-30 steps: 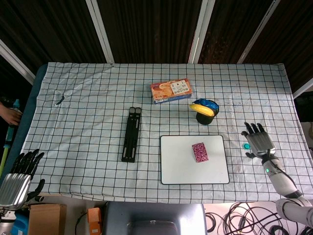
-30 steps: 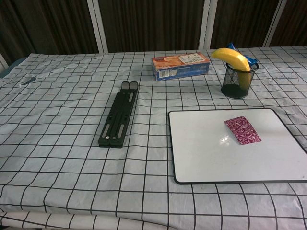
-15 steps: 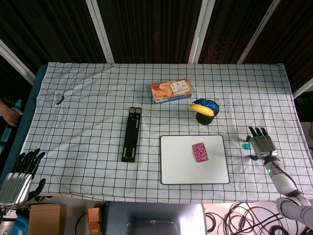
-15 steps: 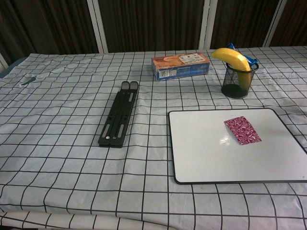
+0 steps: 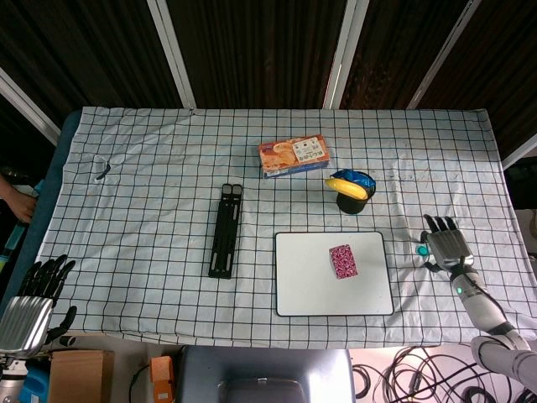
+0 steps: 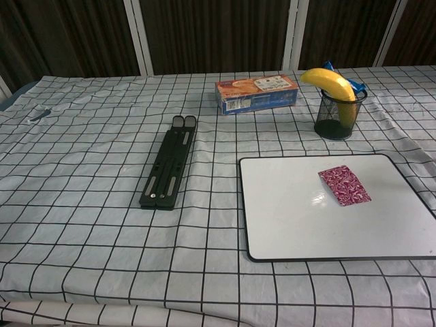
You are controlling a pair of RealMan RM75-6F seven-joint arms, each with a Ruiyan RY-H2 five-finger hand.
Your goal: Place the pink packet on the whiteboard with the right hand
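The pink patterned packet (image 5: 342, 260) lies flat on the whiteboard (image 5: 302, 290), right of its centre; the chest view shows the packet (image 6: 345, 184) on the whiteboard (image 6: 293, 218) too. My right hand (image 5: 447, 243) rests on the table near its right edge, well right of the board, fingers spread and holding nothing. At the lower left, my left hand (image 5: 32, 300) hangs off the table's corner, fingers apart and empty. Neither hand shows in the chest view.
A black folded stand (image 5: 225, 231) lies left of the board. An orange box (image 5: 293, 156) sits at the back centre. A black mesh cup (image 5: 349, 201) with a banana (image 5: 346, 187) stands behind the board. A small teal object (image 5: 421, 249) lies by my right hand.
My right hand drew back toward the table's right edge, and shifted slightly down. The packet and board stayed still. The left hand barely moved.
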